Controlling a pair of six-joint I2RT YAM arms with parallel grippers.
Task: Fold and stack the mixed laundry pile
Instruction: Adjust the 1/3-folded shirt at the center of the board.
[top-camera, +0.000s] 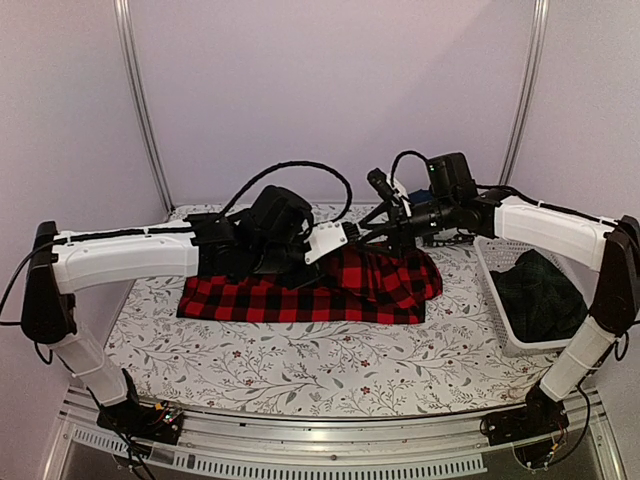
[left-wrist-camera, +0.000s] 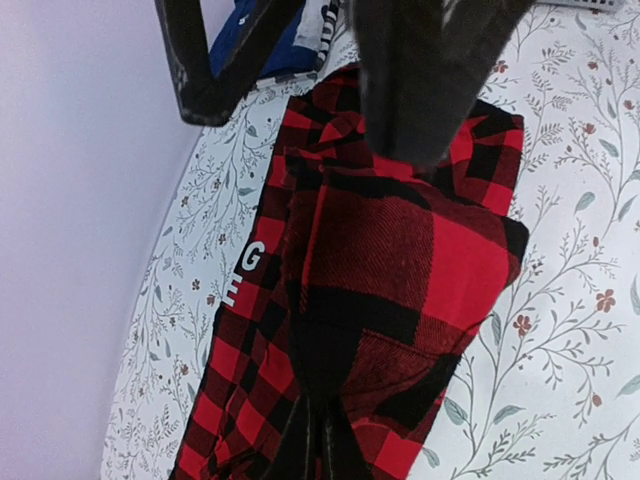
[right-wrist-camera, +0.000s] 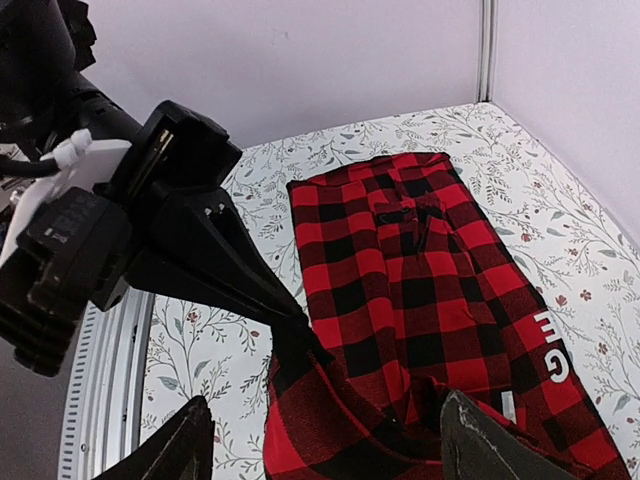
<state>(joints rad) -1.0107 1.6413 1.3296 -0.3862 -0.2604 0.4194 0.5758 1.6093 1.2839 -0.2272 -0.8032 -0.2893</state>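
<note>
The red-and-black checked flannel shirt (top-camera: 300, 295) lies spread across the middle of the floral table cloth. My left gripper (top-camera: 352, 240) is shut on its right end and holds that fold up; in the left wrist view its fingertips (left-wrist-camera: 322, 452) pinch the cloth (left-wrist-camera: 400, 260). My right gripper (top-camera: 392, 232) is open right beside it, with its fingers (right-wrist-camera: 175, 450) wide on either side of the lifted fold (right-wrist-camera: 330, 420), not closed on it. The dark green-navy plaid garment (top-camera: 540, 290) lies in the basket. A navy blue garment (left-wrist-camera: 250, 40) shows behind the flannel.
The white lattice basket (top-camera: 500, 315) stands at the table's right edge. Pale walls close the back and both sides. The floral table cloth (top-camera: 300, 365) lies bare in front of the shirt. The two arms nearly meet above the shirt's right end.
</note>
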